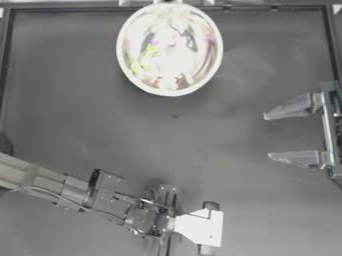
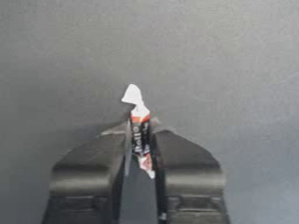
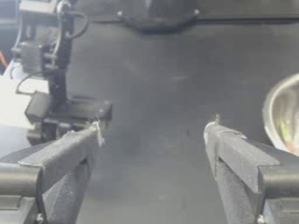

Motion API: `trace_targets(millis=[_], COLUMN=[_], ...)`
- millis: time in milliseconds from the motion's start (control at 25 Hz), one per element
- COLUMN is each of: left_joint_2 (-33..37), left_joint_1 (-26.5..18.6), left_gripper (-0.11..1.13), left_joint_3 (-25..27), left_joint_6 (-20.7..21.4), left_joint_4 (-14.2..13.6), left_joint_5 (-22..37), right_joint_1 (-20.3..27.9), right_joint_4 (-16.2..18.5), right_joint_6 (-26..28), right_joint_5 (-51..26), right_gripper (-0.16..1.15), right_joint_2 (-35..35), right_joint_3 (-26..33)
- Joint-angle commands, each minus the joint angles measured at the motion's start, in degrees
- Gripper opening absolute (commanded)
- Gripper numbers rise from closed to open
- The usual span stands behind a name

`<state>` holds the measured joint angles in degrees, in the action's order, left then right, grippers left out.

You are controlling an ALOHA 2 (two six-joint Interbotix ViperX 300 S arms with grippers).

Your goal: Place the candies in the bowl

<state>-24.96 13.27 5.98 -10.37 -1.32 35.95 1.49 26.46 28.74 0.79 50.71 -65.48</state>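
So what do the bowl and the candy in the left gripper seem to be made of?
The bowl looks like polished metal, or possibly a mirror-coated material: its inside reflects coloured streaks. The candy, clamped in the left gripper, appears wrapped in thin printed film or paper: a white twisted end, a red band, small lettering.

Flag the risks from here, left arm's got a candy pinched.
1. The left gripper pinches the black candy between its fingertips, so it could slip out in transit.
2. The bowl sits across the table, a long carry.
3. The right gripper waits open beside that route.
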Motion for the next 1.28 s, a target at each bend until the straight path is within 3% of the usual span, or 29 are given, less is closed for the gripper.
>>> trace_targets(millis=[40,360,720,880,1080,1280], left_joint_2=[2.2,6.68,17.31,22.32,28.48,32.43], left_joint_1=[-0.09,-1.41,-5.36,-8.35,-13.36,-20.83], left_gripper=[0.45,0.45,0.44,0.44,0.44,0.44], left_joint_3=[-1.41,0.18,6.06,9.76,14.06,17.67], left_joint_6=[0.0,0.18,-0.09,-0.18,0.0,0.53], left_joint_4=[0.09,-1.41,-6.59,-10.28,-12.92,-15.64], left_joint_5=[-0.09,2.99,1.49,-0.44,-3.96,-8.09], right_joint_1=[0.0,0.0,0.0,0.0,0.0,0.0], right_joint_4=[-0.18,-0.18,-0.62,-0.62,-0.62,-0.62], right_joint_6=[0.09,0.26,0.26,0.26,0.26,0.26], right_joint_5=[0.44,0.53,1.32,1.32,1.32,1.32], right_gripper=[0.99,0.99,0.99,0.99,0.99,0.99], right_joint_2=[-0.26,-0.26,-0.26,-0.26,-0.26,-0.35], right_joint_3=[0.62,0.53,0.44,0.44,0.44,0.7])
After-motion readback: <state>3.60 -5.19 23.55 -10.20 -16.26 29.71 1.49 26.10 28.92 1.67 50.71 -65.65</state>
